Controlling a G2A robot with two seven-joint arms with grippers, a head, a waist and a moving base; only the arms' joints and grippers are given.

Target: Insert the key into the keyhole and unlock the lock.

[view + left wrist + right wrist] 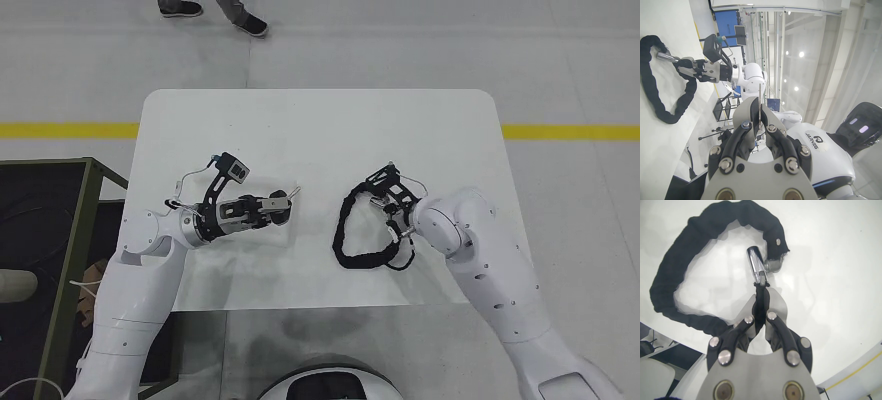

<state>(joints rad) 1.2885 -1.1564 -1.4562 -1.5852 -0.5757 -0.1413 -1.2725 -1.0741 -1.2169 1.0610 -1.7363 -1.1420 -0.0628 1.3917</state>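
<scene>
A black fabric-sleeved chain lock (348,232) lies in a loop on the white table (320,130). Its silver lock cylinder (755,262) sticks out beyond my right gripper (761,294), which is shut on the sleeved chain end just behind the cylinder. The other chain end (777,246) sits beside the cylinder. From the left wrist view the same cylinder (664,56) and the right gripper (685,66) show farther off. My left gripper (759,108) is shut on the thin metal key (759,94), blade pointing outward. It hovers left of the lock (283,205), apart from it.
A dark rack (50,220) stands off the table's left side. A yellow floor line (560,131) runs behind the table. Bare tabletop lies beyond both grippers and between them.
</scene>
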